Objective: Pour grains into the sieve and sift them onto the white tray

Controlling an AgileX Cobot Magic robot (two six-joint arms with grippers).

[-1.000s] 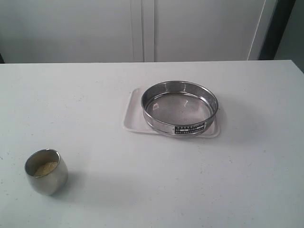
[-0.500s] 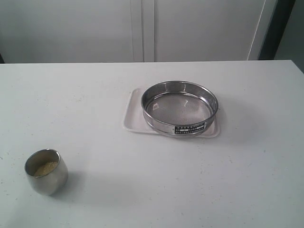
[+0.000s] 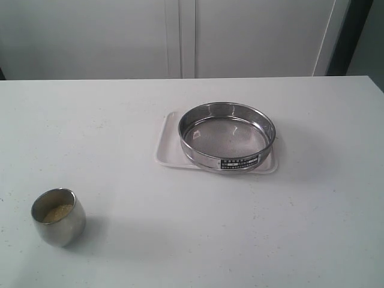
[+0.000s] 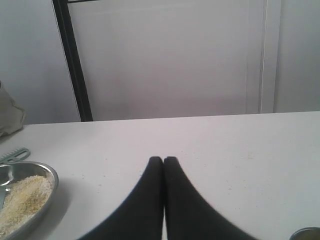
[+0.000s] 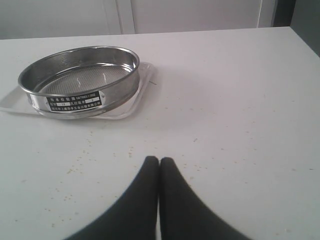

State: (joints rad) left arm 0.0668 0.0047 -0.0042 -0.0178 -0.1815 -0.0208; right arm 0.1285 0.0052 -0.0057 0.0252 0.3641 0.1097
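My left claw, right claw both pinched together, empty | rounded steel cup of pale golden grains near-left, nearer left claw

The left gripper hangs over a white table, its black fingers pressed together. Nearby sits a steel bowl holding grains.

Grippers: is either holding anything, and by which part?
Nothing is held. The left gripper and the right gripper are both shut with nothing between the jaws; the steel cup of grains stands untouched.
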